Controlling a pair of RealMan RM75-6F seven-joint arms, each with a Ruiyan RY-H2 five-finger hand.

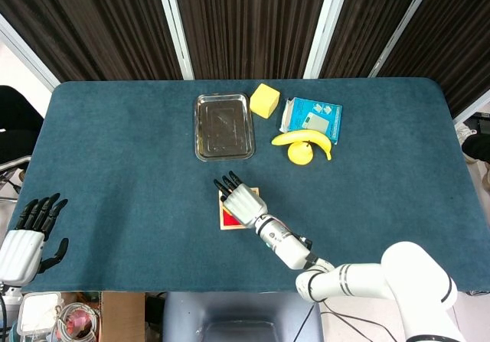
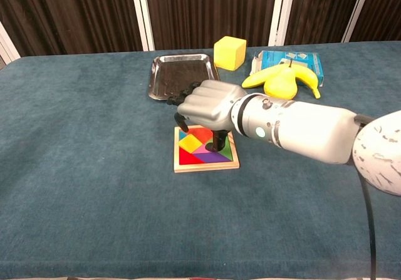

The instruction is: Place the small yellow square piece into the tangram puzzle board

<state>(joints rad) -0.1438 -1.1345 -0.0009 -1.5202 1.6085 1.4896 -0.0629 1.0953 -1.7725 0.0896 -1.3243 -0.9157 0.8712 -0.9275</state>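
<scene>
The small yellow square piece [image 2: 190, 143] lies flat in the left part of the wooden tangram puzzle board [image 2: 207, 166], among red, purple and green pieces. My right hand [image 2: 210, 104] hovers just over the board's far side, fingers pointing forward and loosely curled, holding nothing. Its thumb [image 2: 216, 143] reaches down to the board's middle, right of the yellow piece. From the head view the right hand [image 1: 241, 202] covers most of the board [image 1: 228, 219] and hides the yellow piece. My left hand [image 1: 31, 231] hangs off the table's near left corner, fingers spread and empty.
A metal tray [image 2: 183, 73] lies behind the board. A yellow cube [image 2: 229, 52] stands to the tray's right. Further right are a banana [image 2: 307, 73], a yellow pear [image 2: 280, 86] and a blue box [image 2: 291, 59].
</scene>
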